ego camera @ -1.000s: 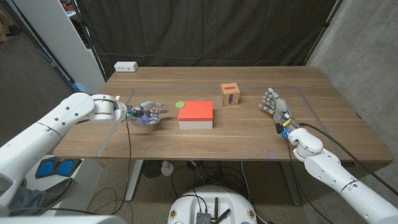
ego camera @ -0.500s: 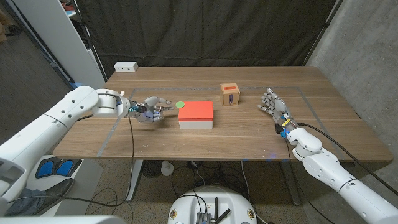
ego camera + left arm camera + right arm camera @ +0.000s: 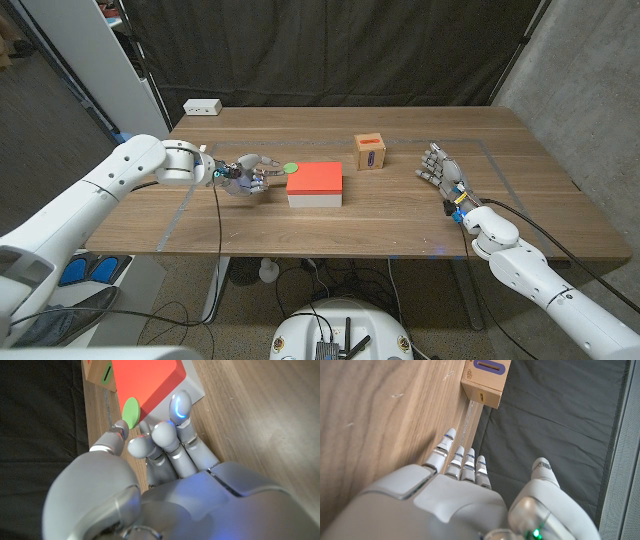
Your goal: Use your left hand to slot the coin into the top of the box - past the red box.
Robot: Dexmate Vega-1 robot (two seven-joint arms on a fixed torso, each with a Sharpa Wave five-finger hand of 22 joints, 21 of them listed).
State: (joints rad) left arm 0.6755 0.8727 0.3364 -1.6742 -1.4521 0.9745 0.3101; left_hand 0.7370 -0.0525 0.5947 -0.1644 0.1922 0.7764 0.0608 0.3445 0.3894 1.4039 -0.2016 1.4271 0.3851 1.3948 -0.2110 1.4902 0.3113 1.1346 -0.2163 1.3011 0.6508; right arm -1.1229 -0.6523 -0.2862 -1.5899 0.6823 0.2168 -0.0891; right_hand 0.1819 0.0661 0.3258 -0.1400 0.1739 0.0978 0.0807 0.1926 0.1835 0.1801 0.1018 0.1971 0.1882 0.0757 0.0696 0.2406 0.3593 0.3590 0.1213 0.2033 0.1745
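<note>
**A:** Head view first. What has changed?

**B:** My left hand (image 3: 245, 177) has crept toward the green coin (image 3: 290, 168) over the last second; a moment ago it sat farther back along the near-left of the table. Now its fingertips are just beside the coin, which lies flat on the red box's lid at about ten o'clock, jutting out over that box's corner. My fingers are spread and hold nothing. I judge I am closing in for the pick, with the lift not yet begun.

**A:** And the target?

**B:** The small wooden box (image 3: 370, 152), a dark slot in its top, stands at about one o'clock from the red box, well apart from the coin. My right hand (image 3: 438, 166) waits at three o'clock of it, fingers apart, empty.

**A:** Left wrist view?

**B:** The coin (image 3: 131, 411) lies just past my fingertips (image 3: 179, 406), jutting out over the red box's edge (image 3: 150, 382). That overhang could make it easier to get a finger under.

**A:** Right wrist view?

**B:** My right hand (image 3: 460, 467) points its straight fingers toward the slotted box (image 3: 485, 377).

**A:** The surroundings?

**B:** A wooden table (image 3: 400, 215) with faint tape lines, a white power strip (image 3: 202, 107) at its far-left corner, a black curtain (image 3: 330, 50) behind.
</note>
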